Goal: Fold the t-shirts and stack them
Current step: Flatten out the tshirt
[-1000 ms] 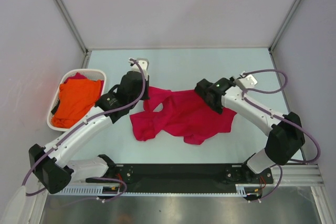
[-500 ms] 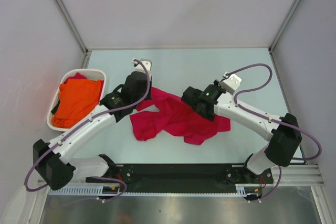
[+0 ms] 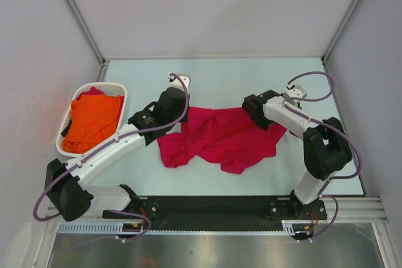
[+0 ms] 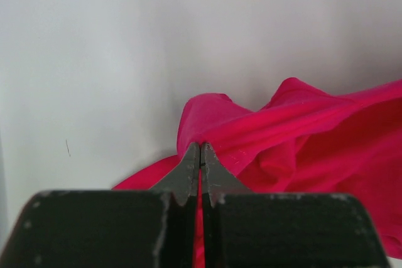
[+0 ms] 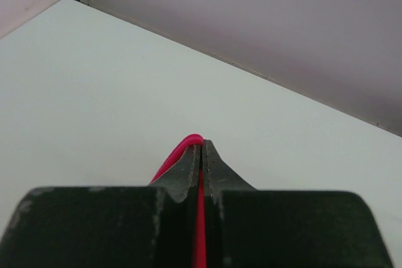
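Observation:
A crimson t-shirt (image 3: 220, 139) lies crumpled and partly spread across the middle of the table. My left gripper (image 3: 178, 112) is shut on its upper left edge, and red cloth (image 4: 282, 130) bunches beyond the jaws in the left wrist view, where the left gripper (image 4: 200, 149) pinches a fold. At the shirt's upper right corner my right gripper (image 3: 251, 110) is shut on a thin red edge (image 5: 185, 145); the right gripper (image 5: 201, 145) shows cloth running between its jaws. The orange t-shirt (image 3: 91, 122) lies heaped in the basket at the left.
A white oval basket (image 3: 122, 90) stands at the table's left edge, with a bit of red cloth under the orange shirt. Grey walls close the table at the back and both sides. A black rail (image 3: 213, 208) holds the arm bases at the near edge.
The right arm swung in toward the middle and then back out to the right, pulling the shirt's corner with it. The left gripper shifted slightly right and down. The shirt is spread wider.

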Robot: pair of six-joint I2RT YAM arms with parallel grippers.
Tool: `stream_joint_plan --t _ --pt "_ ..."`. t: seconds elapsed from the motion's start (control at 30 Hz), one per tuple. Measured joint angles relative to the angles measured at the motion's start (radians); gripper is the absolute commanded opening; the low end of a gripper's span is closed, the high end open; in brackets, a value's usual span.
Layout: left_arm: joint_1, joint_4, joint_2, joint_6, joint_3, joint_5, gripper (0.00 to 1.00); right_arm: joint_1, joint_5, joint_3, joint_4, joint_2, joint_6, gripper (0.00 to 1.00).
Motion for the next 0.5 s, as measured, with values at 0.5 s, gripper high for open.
stream_joint_plan --t 0.5 --pt "-0.006 -0.024 0.124 -0.023 0.085 -0.194 0.00 -0.062 0.000 0.024 0.007 0.128 0.045 0.00"
